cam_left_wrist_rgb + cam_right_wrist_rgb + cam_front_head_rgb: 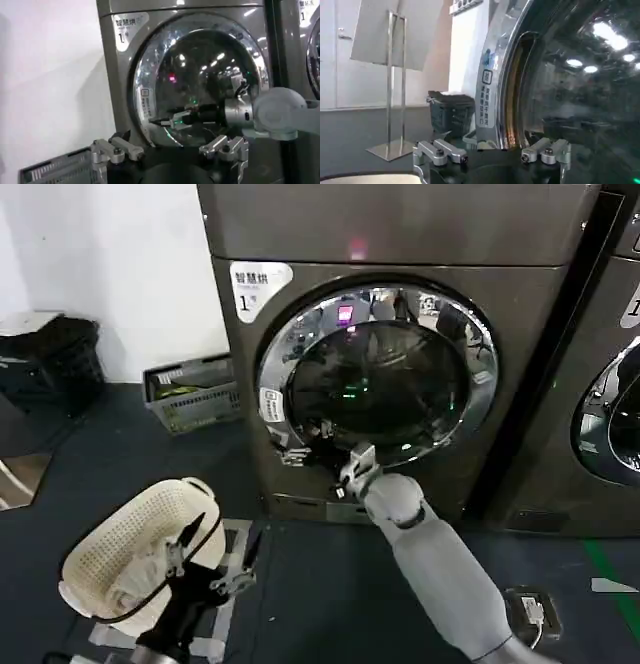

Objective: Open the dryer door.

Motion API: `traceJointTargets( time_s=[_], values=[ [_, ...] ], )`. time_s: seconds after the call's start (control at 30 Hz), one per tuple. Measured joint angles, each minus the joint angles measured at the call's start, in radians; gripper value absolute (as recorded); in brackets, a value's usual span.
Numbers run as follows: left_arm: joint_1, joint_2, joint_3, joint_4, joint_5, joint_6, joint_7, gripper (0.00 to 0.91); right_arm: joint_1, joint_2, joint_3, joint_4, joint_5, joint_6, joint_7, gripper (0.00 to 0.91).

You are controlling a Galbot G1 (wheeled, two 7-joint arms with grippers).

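Note:
The dryer door (380, 374) is a round chrome-ringed porthole on the grey-brown machine with the "1" sticker (255, 289). My right gripper (308, 446) reaches to the door's lower left edge. In the right wrist view it (492, 152) is open, and the chrome ring's edge (495, 75) stands between its spread fingers (440, 152). The left wrist view shows that gripper (159, 120) pointing at the ring's left side on the door (200, 75). My left gripper (215, 559) hangs low and open, well in front of the machine, above a basket.
A white laundry basket (130, 549) sits on the floor under the left arm. A grey crate (195, 394) and a black basket (55, 359) stand by the wall at left. A second machine (610, 414) adjoins on the right. A metal sign stand (395, 75) stands nearby.

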Motion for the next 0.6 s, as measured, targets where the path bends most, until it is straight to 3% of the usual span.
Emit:
traceJointTargets(
  time_s=[0.6],
  values=[
    [0.004, 0.0, 0.008, -0.005, 0.0, 0.0, 0.001, 0.907, 0.044, 0.035, -0.028, -0.041, 0.003, -0.002, 0.019, 0.907]
  ],
)
